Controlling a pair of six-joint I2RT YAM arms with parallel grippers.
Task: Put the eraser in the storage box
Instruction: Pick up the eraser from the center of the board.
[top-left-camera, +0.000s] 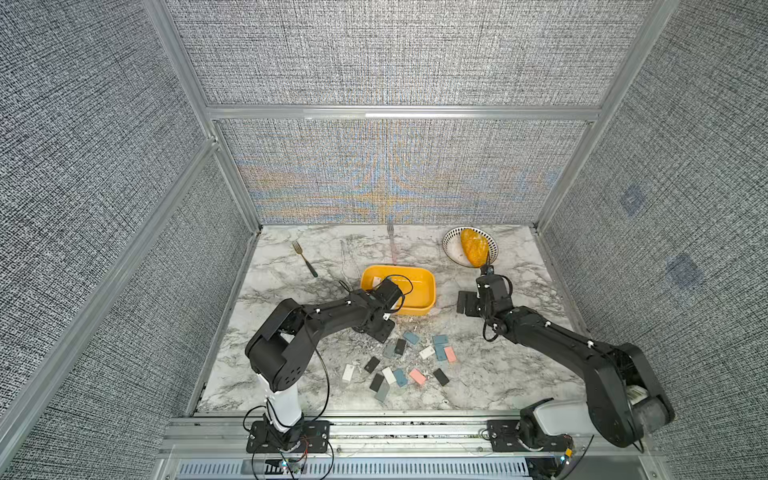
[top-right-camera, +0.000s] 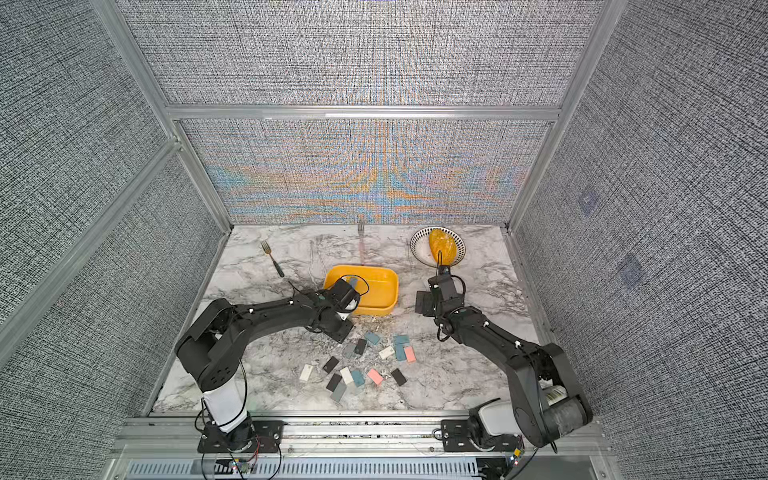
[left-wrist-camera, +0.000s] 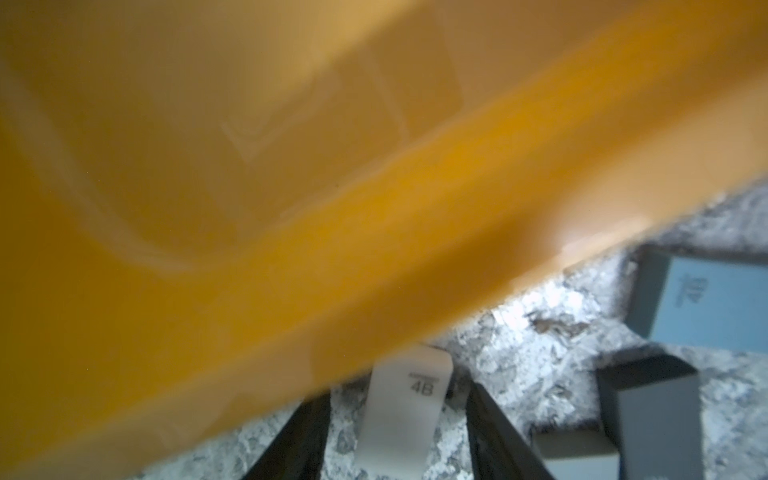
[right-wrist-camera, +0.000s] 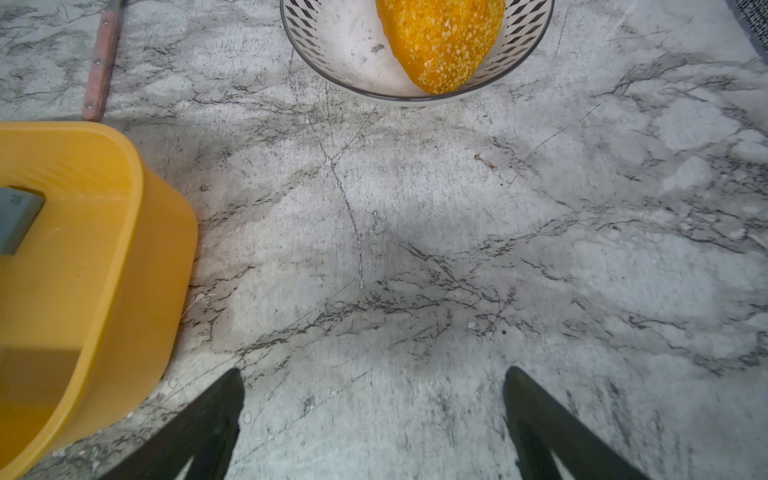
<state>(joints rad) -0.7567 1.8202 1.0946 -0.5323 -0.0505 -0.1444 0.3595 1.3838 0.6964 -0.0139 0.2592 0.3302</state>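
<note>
My left pincer (left-wrist-camera: 397, 392) sits half-open astride the eraser (left-wrist-camera: 395, 424), gaps either side; I see no grip yet. The eraser lies on the table (left-wrist-camera: 519, 332) beside the box (left-wrist-camera: 291, 249), long axis along the fingers (left-wrist-camera: 494, 424); right pincer (right-wrist-camera: 374, 370) wide, farther off.

Storage box (left-wrist-camera: 291, 187): the left wrist view gives you only an orange blur, running off the picture's edges; white eraser (left-wrist-camera: 399, 415) marked 4B: far end hidden behind that box; blue eraser (left-wrist-camera: 715, 307) and dark grey eraser (left-wrist-camera: 656, 424): both clipped by the edge; left gripper (left-wrist-camera: 397, 392): fingers cut off here, and hidden from you under its own wrist in both top views; bowl (right-wrist-camera: 345, 41) and orange crumbed food (right-wrist-camera: 440, 41): cropped in the right wrist view; loose erasers (top-left-camera: 417, 376): print too small for you to read.
</note>
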